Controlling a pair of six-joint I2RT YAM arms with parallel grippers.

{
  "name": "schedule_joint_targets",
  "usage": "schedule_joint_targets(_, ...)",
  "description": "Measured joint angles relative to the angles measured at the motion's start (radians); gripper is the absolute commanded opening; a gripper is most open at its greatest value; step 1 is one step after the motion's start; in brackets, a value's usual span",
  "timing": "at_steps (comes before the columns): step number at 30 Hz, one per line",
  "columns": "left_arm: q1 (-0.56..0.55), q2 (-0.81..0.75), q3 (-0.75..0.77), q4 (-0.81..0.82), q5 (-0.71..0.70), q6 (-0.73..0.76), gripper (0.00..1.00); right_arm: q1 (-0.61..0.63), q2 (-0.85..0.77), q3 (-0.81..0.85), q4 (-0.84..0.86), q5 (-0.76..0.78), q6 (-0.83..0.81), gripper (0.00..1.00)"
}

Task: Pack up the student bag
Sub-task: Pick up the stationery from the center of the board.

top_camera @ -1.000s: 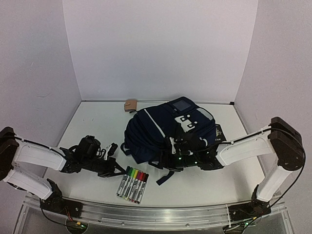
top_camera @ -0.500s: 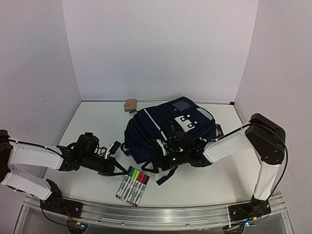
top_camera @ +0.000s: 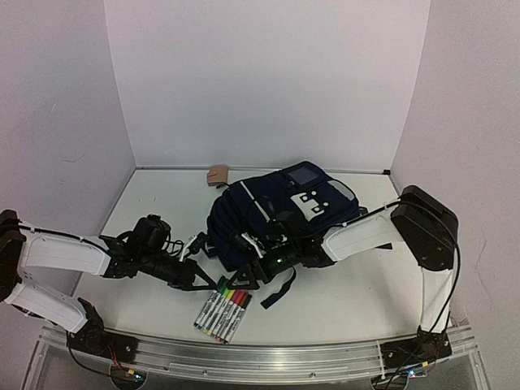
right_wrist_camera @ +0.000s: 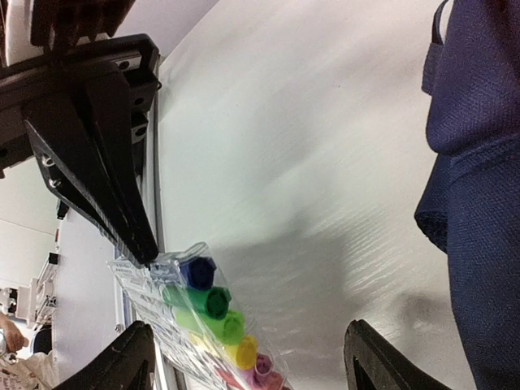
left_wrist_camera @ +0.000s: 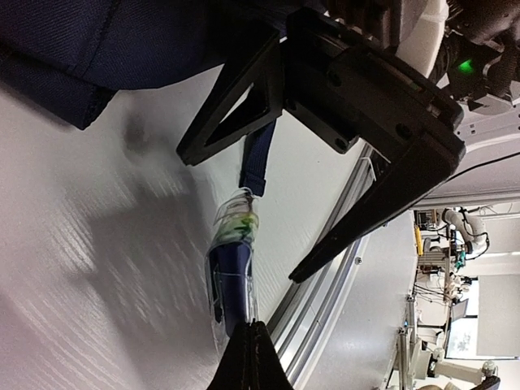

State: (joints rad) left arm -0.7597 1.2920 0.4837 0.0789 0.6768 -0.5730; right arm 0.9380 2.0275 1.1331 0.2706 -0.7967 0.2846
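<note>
Between the two sets of fingers, held up off the table (top_camera: 349, 309), hangs the marker pack (top_camera: 223, 307). That is my working point.

Left gripper (top_camera: 210, 284): fingers clenched tip to tip. The tip sits at the pack's near end, at the blue cap. It pinches the film.

Right gripper (top_camera: 242, 280): fingers spread wide, nothing in them, hovering just over the far end of the pack and facing the left tip.

Bag (top_camera: 276, 215): behind the right fingers, lying on the table, close to the left ones. I see no open mouth from any view. One loose strap (top_camera: 276, 292) trails down beside the right fingers, near the pack.

Risks, my judgement:
- Both grippers crowd one small pack. If the right comes down as it stands, a finger may strike the left tip.
- The film is slick and the pack hangs in the air, so the closing fingers may push it away instead of gripping it.
- The strap is close enough to get caught in the same grab, which would drag the bag.
- With no opening visible, a lifted pack has nowhere to go yet.
</note>
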Motion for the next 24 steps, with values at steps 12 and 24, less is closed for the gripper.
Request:
schedule_joint_targets(12, 0.000, 0.051, 0.040, 0.000, 0.036, 0.024, 0.00, 0.008, 0.058, 0.053, -0.009, -0.104, -0.017, 0.18)
schedule_joint_targets(24, 0.000, 0.037, 0.038, -0.035, 0.000, 0.004, 0.73, 0.006, -0.015, 0.027, -0.036, -0.137, 0.020, 0.00)
